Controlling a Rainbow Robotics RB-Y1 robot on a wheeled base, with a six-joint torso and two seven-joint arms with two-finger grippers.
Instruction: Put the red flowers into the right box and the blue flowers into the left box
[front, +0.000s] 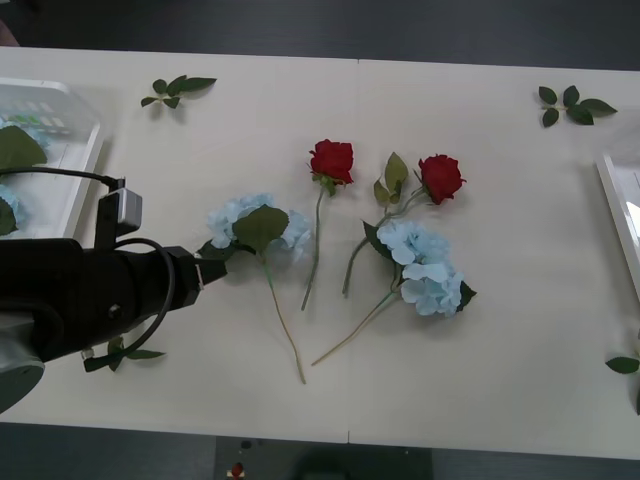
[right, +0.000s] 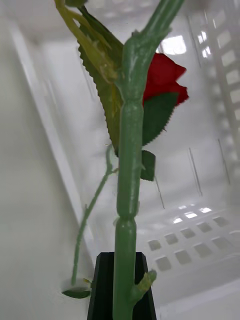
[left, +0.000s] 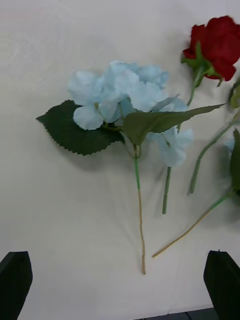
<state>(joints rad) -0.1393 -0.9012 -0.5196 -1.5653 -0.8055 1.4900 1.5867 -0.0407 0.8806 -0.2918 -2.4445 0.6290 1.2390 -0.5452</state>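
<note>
My right gripper (right: 125, 292) is shut on the green stem of a red flower (right: 162, 77), which hangs above the inside of the white right box (right: 200, 165). In the front view that box's white rim (front: 612, 215) shows at the right edge. Two red flowers (front: 332, 160) (front: 440, 178) and two blue flowers (front: 255, 225) (front: 428, 268) lie mid-table. My left gripper (left: 120, 290) is open above the table, just short of the left blue flower (left: 122, 100). The white left box (front: 70, 140) at the far left holds blue petals and a leaf.
Loose green leaf sprigs lie at the back left (front: 178, 90), the back right (front: 572, 105), the right edge (front: 622, 365) and beside my left arm (front: 120, 355). The blue flower's long stem (left: 140, 220) points toward the table's front edge.
</note>
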